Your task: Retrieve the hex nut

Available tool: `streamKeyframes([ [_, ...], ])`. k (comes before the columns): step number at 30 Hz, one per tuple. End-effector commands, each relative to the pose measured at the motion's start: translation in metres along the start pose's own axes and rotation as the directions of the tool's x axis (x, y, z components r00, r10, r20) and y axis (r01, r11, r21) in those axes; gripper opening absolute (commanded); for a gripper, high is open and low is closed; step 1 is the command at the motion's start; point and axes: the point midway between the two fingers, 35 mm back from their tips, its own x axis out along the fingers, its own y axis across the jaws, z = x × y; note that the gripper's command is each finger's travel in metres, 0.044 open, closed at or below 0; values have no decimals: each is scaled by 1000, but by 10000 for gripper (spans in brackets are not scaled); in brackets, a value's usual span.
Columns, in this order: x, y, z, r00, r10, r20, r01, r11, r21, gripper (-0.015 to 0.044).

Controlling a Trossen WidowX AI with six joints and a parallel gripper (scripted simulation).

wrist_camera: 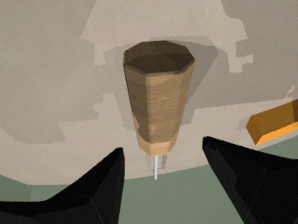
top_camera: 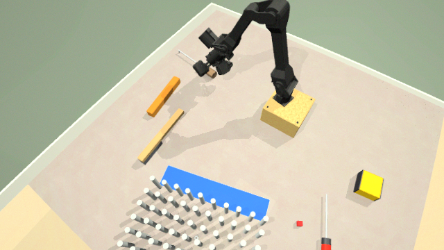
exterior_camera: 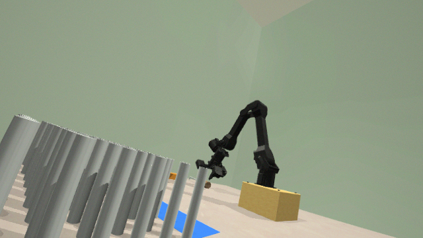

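The hook tool with a wooden handle [top_camera: 211,73] [exterior_camera: 207,185] [wrist_camera: 161,100] lies on the table at the far left, its thin rod ending in a small bent tip. My gripper [top_camera: 212,69] [exterior_camera: 209,170] [wrist_camera: 164,148] is open and empty above the tool, one finger to each side of the handle's rod end in the wrist view. A small ring-like thing, seemingly the nut [top_camera: 196,238], shows deep among the standing spacers [top_camera: 190,223] [exterior_camera: 114,188]. The blue taped strip [top_camera: 222,190] [exterior_camera: 201,230] lies in front of them. The spacers stand upright.
An orange bar [top_camera: 164,96] [exterior_camera: 172,176] [wrist_camera: 275,122] and a tan bar [top_camera: 161,135] lie between tool and spacers. A red-handled tool [top_camera: 326,244], a red cube [top_camera: 300,223] and a yellow block [top_camera: 371,185] are at the right. The arm stands on a wooden base [top_camera: 277,119] [exterior_camera: 258,201].
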Motion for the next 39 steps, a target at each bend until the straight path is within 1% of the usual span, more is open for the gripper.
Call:
streamKeyframes([
  [1, 5, 1, 6, 1000, 3, 7, -3, 1000, -2, 280],
  [20, 27, 1, 24, 1000, 2, 7, -2, 1000, -4, 280],
  [24, 27, 1, 24, 1000, 2, 7, -2, 1000, -4, 175],
  [31, 27, 1, 24, 1000, 2, 7, -2, 1000, -4, 128],
  [36, 19, -4, 8, 1000, -9, -26, 11, 999, 53, 0],
  [39, 10, -5, -3, 1000, -8, -23, 9, 999, 48, 0],
])
